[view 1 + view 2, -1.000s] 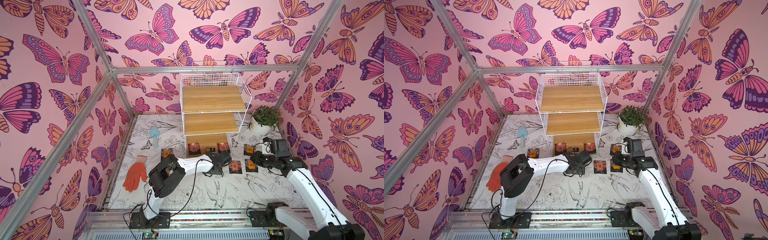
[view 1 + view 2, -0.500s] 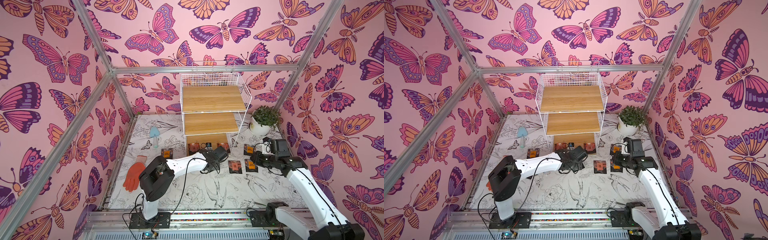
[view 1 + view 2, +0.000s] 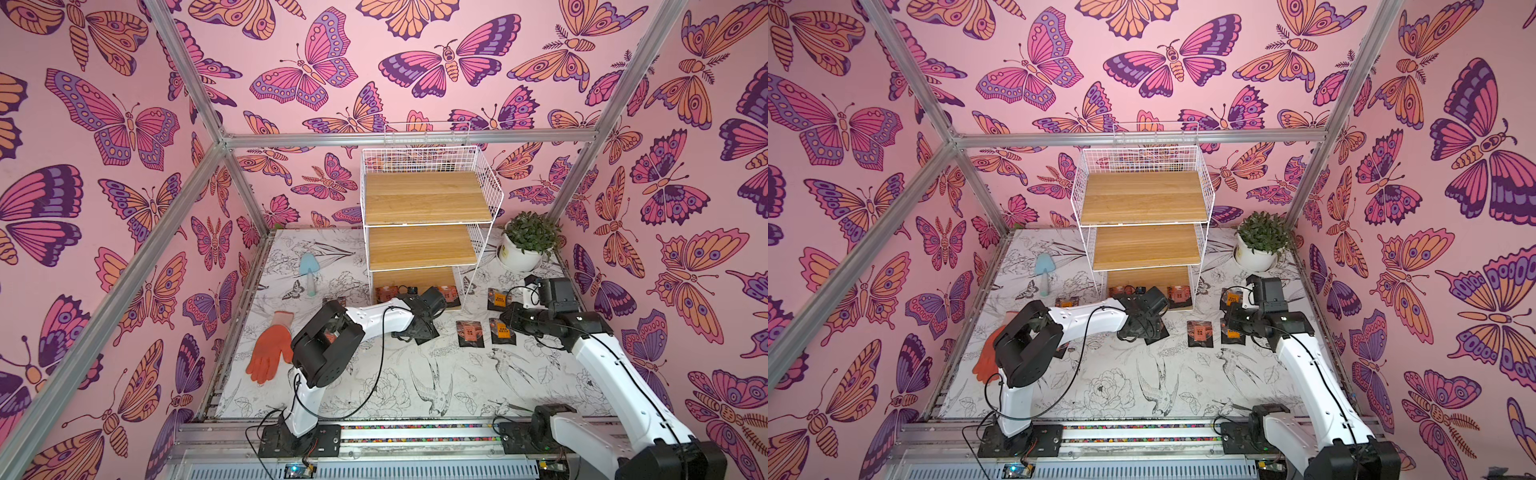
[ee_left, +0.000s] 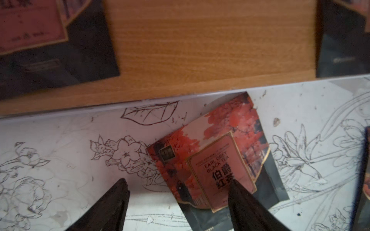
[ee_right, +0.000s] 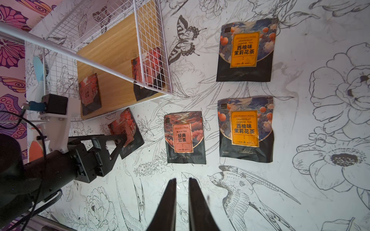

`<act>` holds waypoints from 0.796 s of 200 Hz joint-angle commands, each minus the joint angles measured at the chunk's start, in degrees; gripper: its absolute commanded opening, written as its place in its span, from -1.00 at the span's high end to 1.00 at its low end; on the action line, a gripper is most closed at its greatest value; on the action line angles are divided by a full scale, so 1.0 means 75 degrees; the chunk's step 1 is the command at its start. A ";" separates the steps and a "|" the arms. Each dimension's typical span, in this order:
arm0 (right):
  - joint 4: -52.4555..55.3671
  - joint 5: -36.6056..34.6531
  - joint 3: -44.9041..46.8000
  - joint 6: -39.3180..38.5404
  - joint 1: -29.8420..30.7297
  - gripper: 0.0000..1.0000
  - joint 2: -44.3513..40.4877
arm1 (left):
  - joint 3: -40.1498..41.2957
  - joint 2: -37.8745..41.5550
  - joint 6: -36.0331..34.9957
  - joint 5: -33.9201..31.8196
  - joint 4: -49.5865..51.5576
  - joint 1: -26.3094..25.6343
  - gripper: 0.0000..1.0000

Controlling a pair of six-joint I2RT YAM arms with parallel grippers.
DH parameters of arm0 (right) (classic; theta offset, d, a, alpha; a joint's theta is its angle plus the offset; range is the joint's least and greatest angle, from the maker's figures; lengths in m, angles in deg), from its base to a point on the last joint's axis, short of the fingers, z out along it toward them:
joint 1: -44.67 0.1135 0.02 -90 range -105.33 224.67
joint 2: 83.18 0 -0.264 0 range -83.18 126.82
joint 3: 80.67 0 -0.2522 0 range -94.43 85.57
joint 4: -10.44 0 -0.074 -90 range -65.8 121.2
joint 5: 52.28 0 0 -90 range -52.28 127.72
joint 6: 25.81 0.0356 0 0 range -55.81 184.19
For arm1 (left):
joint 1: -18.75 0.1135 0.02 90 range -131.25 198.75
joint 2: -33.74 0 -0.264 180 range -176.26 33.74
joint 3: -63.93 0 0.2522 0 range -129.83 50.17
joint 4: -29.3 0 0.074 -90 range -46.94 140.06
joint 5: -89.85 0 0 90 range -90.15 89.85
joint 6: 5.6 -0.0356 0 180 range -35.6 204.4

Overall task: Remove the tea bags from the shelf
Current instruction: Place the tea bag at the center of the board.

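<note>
The left end effector (image 4: 177, 181), jaws spread wide and released, hovers over a flat black tea bag (image 4: 220, 140) labelled "EARL GREY BLACK TEA" in reddish-pink, lying on the white flower-printed surface (image 4: 60, 150) just beside the white wire-and-wood shelf (image 4: 200, 50).

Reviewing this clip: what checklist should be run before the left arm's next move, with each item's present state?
1. Left gripper open: ok.
2. Earl Grey tea bag lies on the table, off the shelf: ok.
3. Left fingers clear of that bag: cannot tell.
4. Shelf emptied: not ok; a tea bag and a second tea bag lie on its bottom board.
5. Upper boards bare: ok.
6. Right gripper nearly shut, empty, away from the shelf: ok.
</note>
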State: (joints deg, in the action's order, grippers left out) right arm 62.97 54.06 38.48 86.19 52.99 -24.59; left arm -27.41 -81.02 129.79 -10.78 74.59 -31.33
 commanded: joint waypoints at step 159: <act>0.0153 -0.0574 -0.0133 -0.0279 -0.0022 0.68 0.0088 | -0.0545 0.0056 -0.0614 0.0805 -0.0184 0.0091 -0.60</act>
State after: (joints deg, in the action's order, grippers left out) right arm 62.99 52.99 38.48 85.27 52.99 -23.72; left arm -33.40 -84.63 124.91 -4.40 72.62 -31.03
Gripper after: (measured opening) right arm 0.166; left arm 0.802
